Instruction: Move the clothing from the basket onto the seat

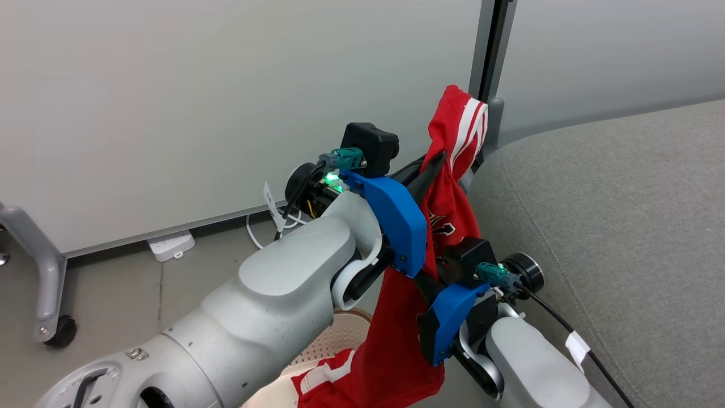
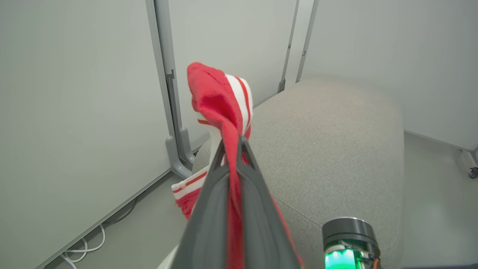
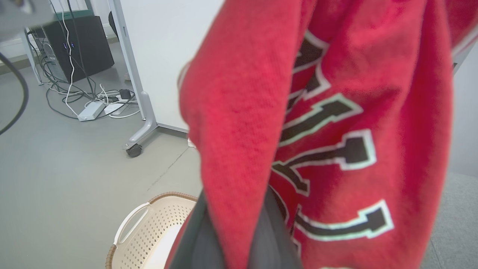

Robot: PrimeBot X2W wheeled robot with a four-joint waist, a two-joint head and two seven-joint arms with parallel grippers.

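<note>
A red garment of the clothing [image 1: 447, 198] with white stripes and black-and-white lettering hangs in the air beside the grey seat [image 1: 612, 226]. My left gripper [image 1: 431, 165] is shut on its upper part, and the striped end flops over the fingertips [image 2: 233, 144]. Lower down, my right gripper [image 1: 433, 275] is shut on the same garment, with cloth pinched between its dark fingers [image 3: 269, 224] and the lettering [image 3: 328, 149] close to the camera. The cream basket [image 3: 149, 231] stands on the floor below, and more red fabric with white trim [image 1: 323, 377] lies at the basket [image 1: 340, 334].
White partition panels on grey wheeled feet [image 1: 51, 283] stand behind. A power strip [image 1: 170, 245] and white cables lie at the wall's foot. A black box with tangled cables [image 3: 82, 48] sits farther off. The seat [image 2: 336, 149] spreads wide to the right.
</note>
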